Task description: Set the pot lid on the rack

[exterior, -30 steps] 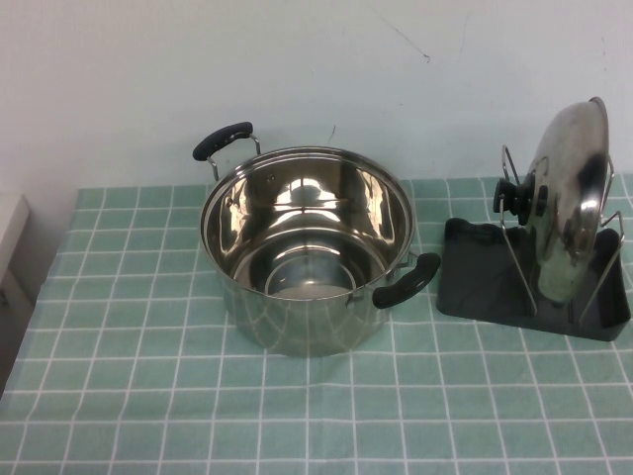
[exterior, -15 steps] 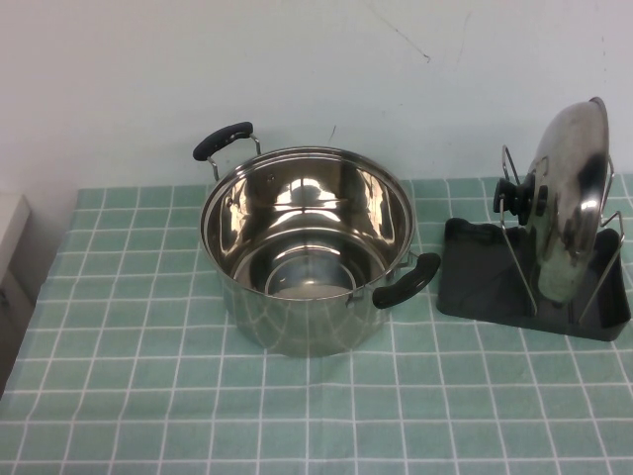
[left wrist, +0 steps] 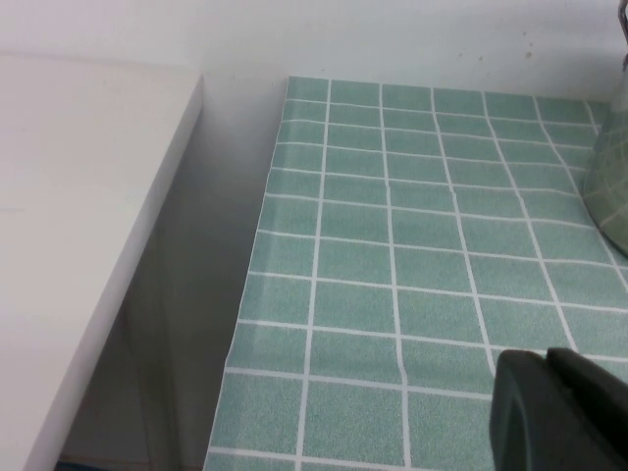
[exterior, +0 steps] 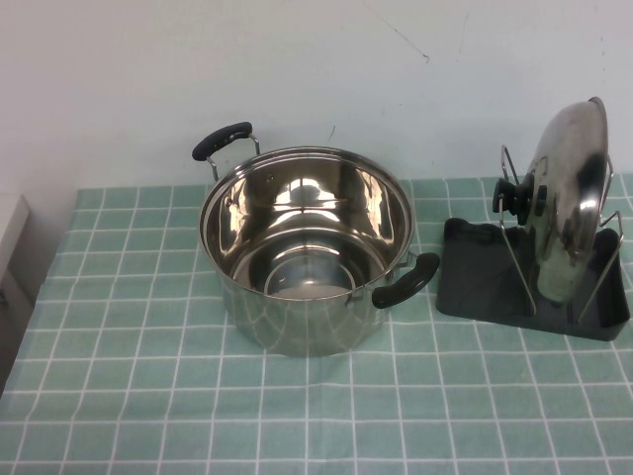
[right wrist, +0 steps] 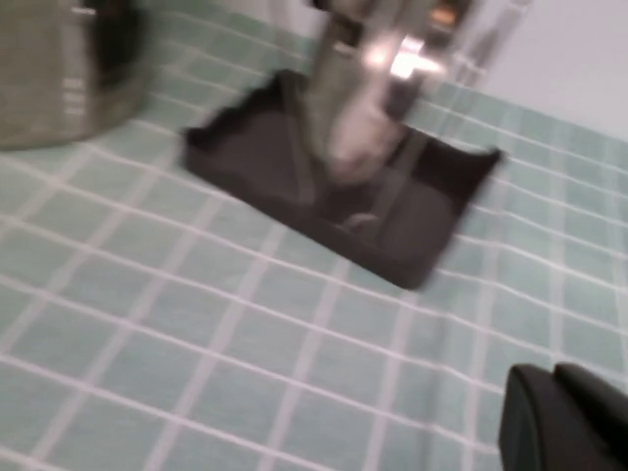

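Observation:
The shiny domed pot lid (exterior: 572,213) stands on edge in the wire loops of the rack (exterior: 475,277), its black knob (exterior: 511,195) facing the pot. The rack's black tray sits at the table's right. The right wrist view shows the rack (right wrist: 255,167) and the lid (right wrist: 368,88) from a distance. My right gripper (right wrist: 554,378) is shut and empty, low over the cloth, away from the rack. My left gripper (left wrist: 549,361) is shut and empty over the table's left part. Neither gripper shows in the high view.
A deep steel pot (exterior: 307,247) with two black handles stands open at the middle of the green checked cloth; its side shows in the left wrist view (left wrist: 613,186). A white surface (left wrist: 78,196) lies beyond the table's left edge.

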